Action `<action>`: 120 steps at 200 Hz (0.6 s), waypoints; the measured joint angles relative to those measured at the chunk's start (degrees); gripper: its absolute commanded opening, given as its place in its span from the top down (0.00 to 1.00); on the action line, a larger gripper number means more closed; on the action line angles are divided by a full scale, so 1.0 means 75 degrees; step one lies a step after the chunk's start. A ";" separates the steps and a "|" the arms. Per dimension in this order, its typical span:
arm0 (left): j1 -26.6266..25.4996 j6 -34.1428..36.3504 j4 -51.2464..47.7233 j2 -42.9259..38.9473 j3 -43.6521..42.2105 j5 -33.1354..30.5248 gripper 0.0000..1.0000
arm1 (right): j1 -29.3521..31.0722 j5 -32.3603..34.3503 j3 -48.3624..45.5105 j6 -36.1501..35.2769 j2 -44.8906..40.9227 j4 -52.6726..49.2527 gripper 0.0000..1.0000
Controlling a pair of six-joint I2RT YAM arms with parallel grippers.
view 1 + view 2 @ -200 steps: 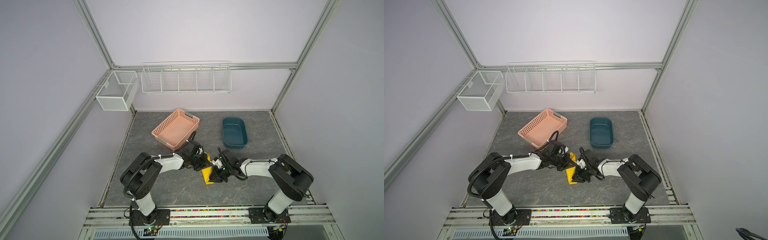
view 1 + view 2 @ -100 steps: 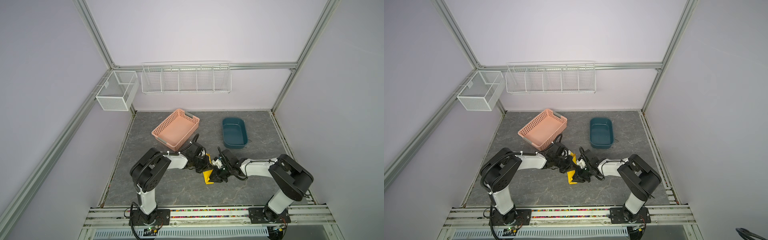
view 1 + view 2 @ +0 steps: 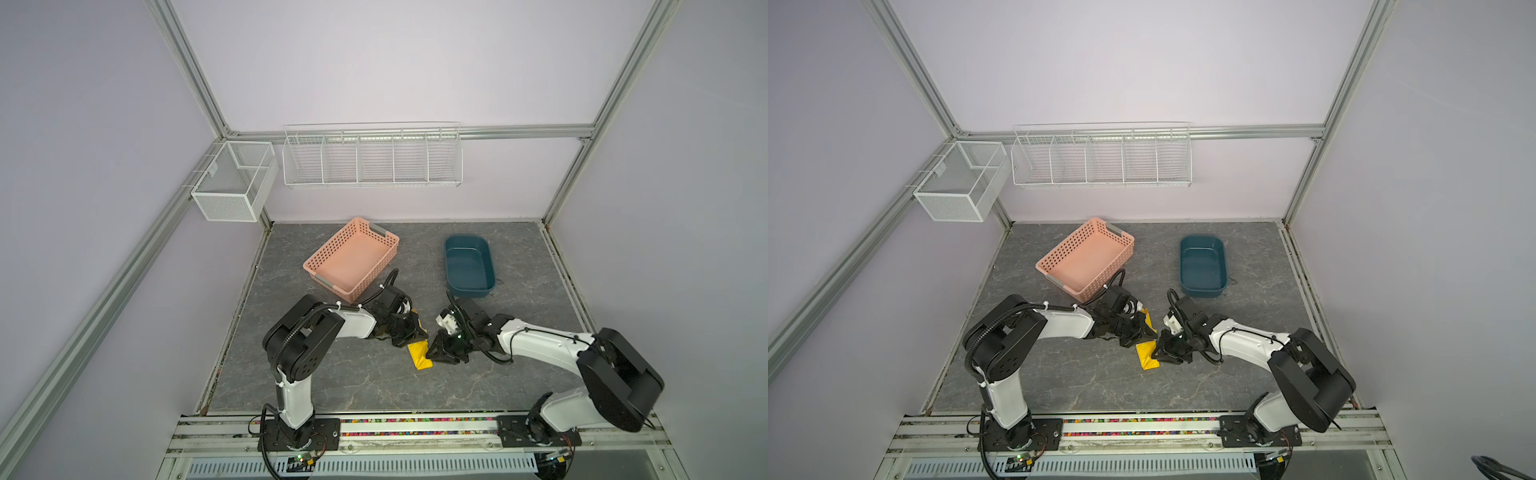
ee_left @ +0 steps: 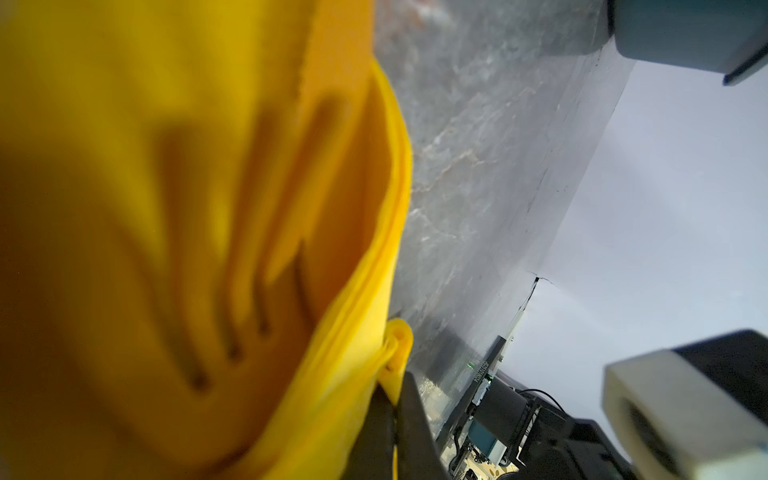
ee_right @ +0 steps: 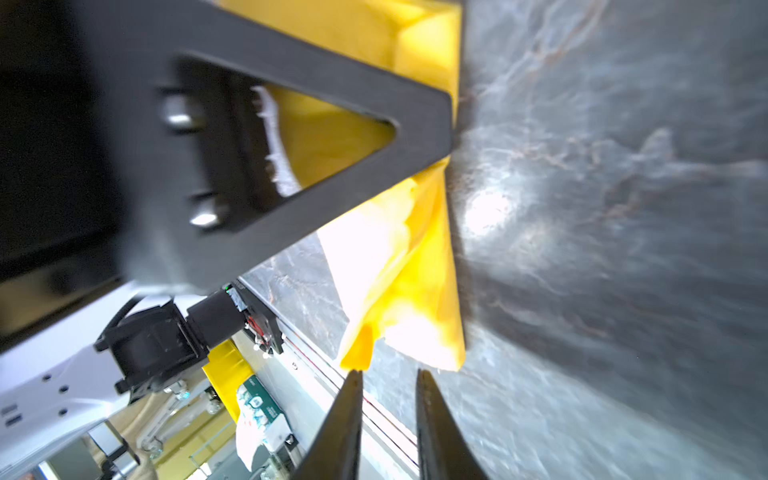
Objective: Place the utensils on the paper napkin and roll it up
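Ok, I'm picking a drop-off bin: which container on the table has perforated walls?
The pink basket, left of the dark teal tub; the tub's walls are solid, while the basket's are full of holes.

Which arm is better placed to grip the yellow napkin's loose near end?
Right, probably: the right end effector is open beside that napkin corner, while the left end effector is shut on the farther part.
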 measured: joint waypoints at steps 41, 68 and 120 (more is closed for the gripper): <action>0.0000 0.0055 0.0009 0.0009 0.0000 0.0012 1.00 | -0.0020 0.0003 0.0050 0.0012 -0.0122 -0.0189 0.55; 0.0000 0.0090 0.0015 0.0015 0.0000 0.0032 1.00 | -0.0003 -0.0181 0.0125 0.0067 0.0131 -0.0099 0.58; 0.0000 0.0117 0.0079 0.0015 -0.0029 0.0041 1.00 | 0.0047 -0.0516 0.0402 0.0117 0.0769 0.0160 0.66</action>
